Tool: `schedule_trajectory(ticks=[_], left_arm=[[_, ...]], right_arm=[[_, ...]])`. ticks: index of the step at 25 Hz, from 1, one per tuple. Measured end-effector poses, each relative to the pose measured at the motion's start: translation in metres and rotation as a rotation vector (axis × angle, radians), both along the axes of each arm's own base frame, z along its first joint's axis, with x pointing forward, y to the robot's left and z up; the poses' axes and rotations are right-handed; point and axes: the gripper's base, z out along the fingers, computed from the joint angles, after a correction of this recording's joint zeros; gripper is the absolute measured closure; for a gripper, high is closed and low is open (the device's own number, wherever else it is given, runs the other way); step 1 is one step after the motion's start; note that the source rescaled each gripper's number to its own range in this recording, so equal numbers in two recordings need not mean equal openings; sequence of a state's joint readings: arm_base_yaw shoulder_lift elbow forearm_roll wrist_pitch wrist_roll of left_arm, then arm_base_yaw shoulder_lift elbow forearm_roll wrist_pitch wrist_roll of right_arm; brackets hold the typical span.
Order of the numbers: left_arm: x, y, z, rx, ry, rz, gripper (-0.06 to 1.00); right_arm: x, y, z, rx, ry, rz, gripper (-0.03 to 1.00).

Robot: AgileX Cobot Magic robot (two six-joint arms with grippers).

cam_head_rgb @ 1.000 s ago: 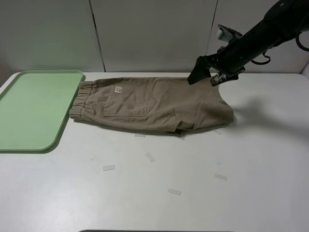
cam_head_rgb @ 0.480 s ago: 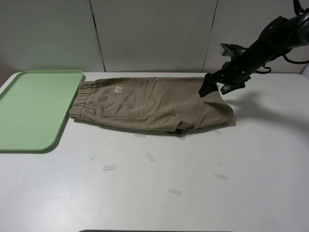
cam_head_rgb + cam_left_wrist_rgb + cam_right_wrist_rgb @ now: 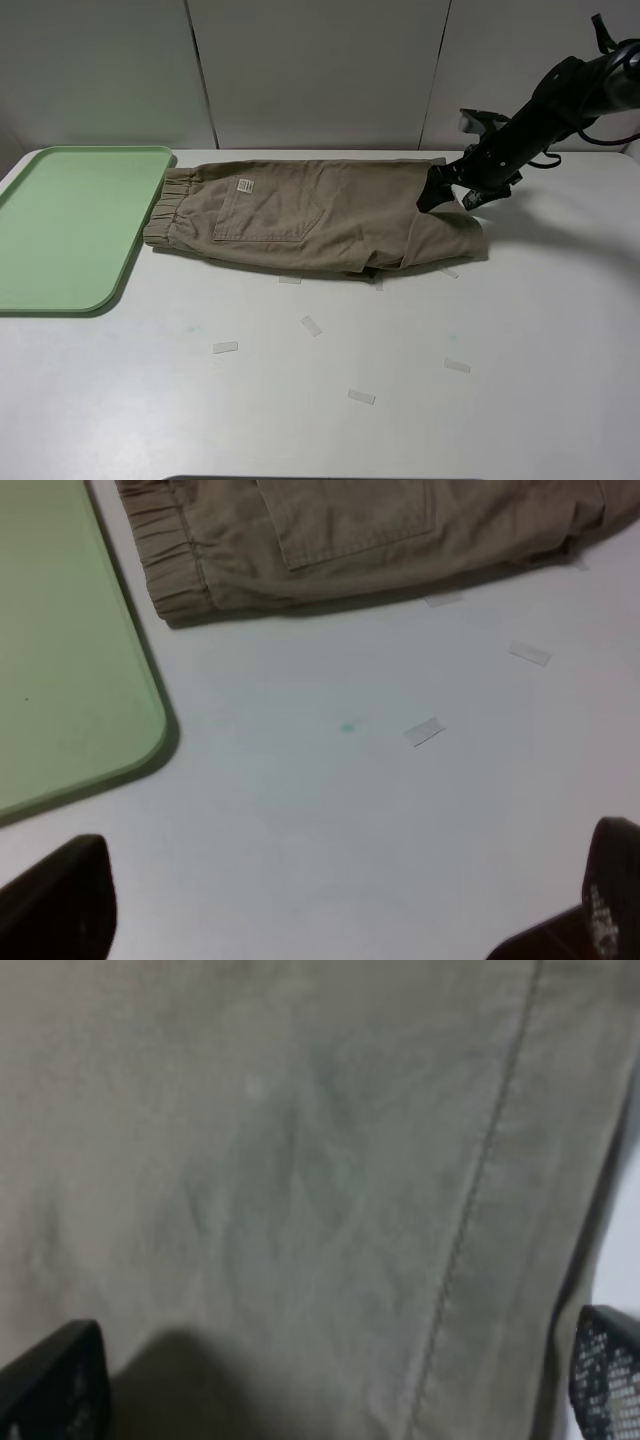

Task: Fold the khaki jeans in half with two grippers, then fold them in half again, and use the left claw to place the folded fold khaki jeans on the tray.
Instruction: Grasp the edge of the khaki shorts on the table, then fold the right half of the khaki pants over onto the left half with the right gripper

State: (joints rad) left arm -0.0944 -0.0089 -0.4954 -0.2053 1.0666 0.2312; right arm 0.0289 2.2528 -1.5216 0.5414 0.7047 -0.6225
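The khaki jeans (image 3: 310, 215) lie folded lengthwise on the white table, waistband beside the tray (image 3: 60, 225) and hem end to the right. My right gripper (image 3: 447, 193) hovers low over the hem end, open, with cloth (image 3: 300, 1160) and a little bare table below its spread fingertips (image 3: 50, 1385). It is too close to tell whether the tips touch the fabric. The left gripper (image 3: 335, 920) is open above bare table. The waistband (image 3: 170, 560) and the tray corner (image 3: 60, 630) lie ahead of it. The exterior view does not show the left arm.
Several small pieces of clear tape (image 3: 226, 347) lie scattered on the table in front of the jeans; a few such strips show in the left wrist view. A grey panelled wall stands behind the table.
My right arm has swung to the right and come down from above the jeans' back edge to their hem end. The jeans and the tray have not moved.
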Motion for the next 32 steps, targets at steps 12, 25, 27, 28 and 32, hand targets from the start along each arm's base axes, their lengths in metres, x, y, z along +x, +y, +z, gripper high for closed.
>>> schedule_trajectory(ticks=[12,25,27,28,32], left_arm=[[0.002,0.008,-0.001,0.081,-0.008,0.055,0.01],[0.002,0.011,-0.002,0.111,-0.011,0.073,0.01],[0.002,0.011,-0.002,0.111,-0.011,0.073,0.01],[0.002,0.011,-0.002,0.112,-0.011,0.073,0.01],[0.002,0.011,-0.002,0.112,-0.011,0.073,0.01]], right_arm=[[0.001,0.045,-0.008,0.059,-0.015,0.017,-0.03],[-0.003,0.052,-0.017,-0.039,-0.015,0.131,0.93],[-0.003,0.051,-0.017,-0.063,-0.01,0.155,0.93],[-0.004,0.05,-0.016,-0.071,-0.007,0.161,0.93],[-0.007,0.037,-0.006,-0.159,0.009,0.199,0.93]])
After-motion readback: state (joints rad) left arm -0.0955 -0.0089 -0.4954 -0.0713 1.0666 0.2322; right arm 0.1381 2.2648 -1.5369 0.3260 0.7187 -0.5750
